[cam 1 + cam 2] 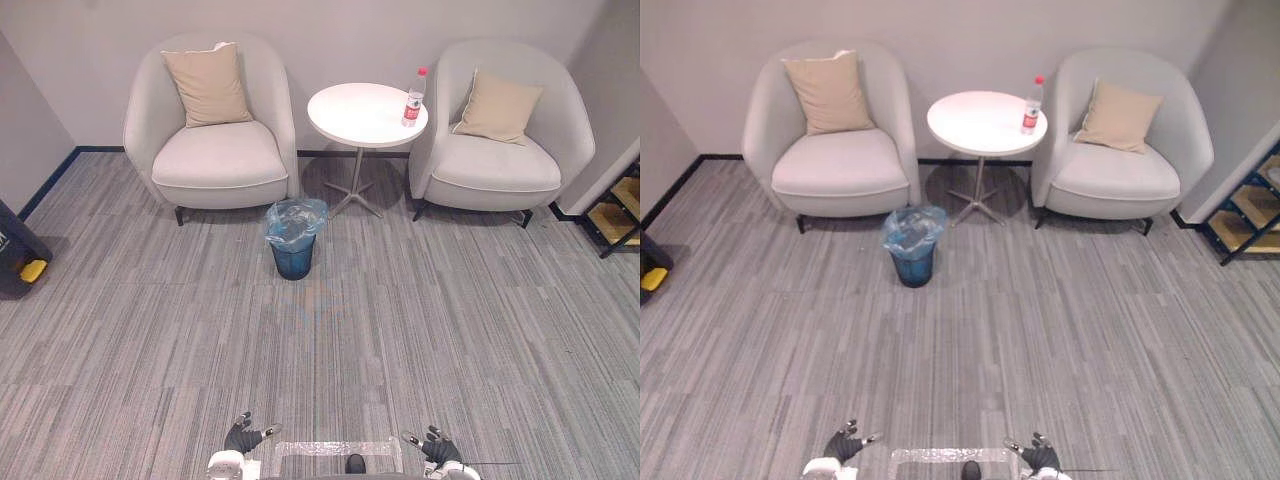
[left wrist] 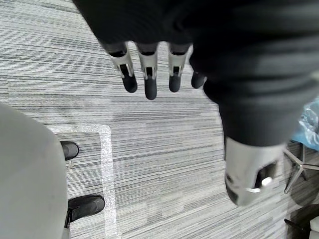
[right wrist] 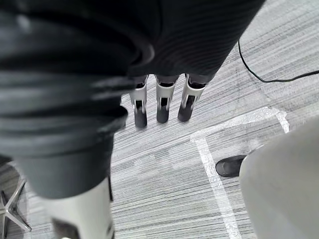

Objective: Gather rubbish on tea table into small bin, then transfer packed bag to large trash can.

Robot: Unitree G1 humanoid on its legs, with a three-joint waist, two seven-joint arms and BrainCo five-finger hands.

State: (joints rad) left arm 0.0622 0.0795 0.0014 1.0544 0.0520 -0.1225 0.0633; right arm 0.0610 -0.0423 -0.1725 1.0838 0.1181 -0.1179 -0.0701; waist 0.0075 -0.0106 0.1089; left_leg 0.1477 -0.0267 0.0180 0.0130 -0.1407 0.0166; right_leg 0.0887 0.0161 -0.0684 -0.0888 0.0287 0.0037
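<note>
Both hands hang low at the near edge of the scene, well apart from each other and from everything else. The left hand [image 1: 243,436] has its fingers [image 2: 149,82] straight and slightly spread above bare carpet, and it holds nothing. The right hand [image 1: 437,446] is the same, its fingers [image 3: 162,107] straight, relaxed and touching nothing. Between the two hands a rectangle of pale tape [image 1: 330,447] is marked on the grey striped carpet [image 1: 420,320].

Far across the open carpet stands a round white desk [image 1: 350,120] on a thin metal foot. A plastic water bottle [image 1: 414,98] with a red cap stands upright near its right rim. The small bin [image 1: 294,240], lined with a blue bag, sits on the carpet just to the near left of the desk's foot.

A light grey armchair [image 1: 215,160] with a beige cushion [image 1: 208,84] stands left of the desk. A second armchair [image 1: 500,165] with its own cushion [image 1: 497,107] stands on the right. A low rack with wooden shelves [image 1: 620,215] stands at the right edge, and a dark object with a yellow part [image 1: 30,268] at the left edge.
</note>
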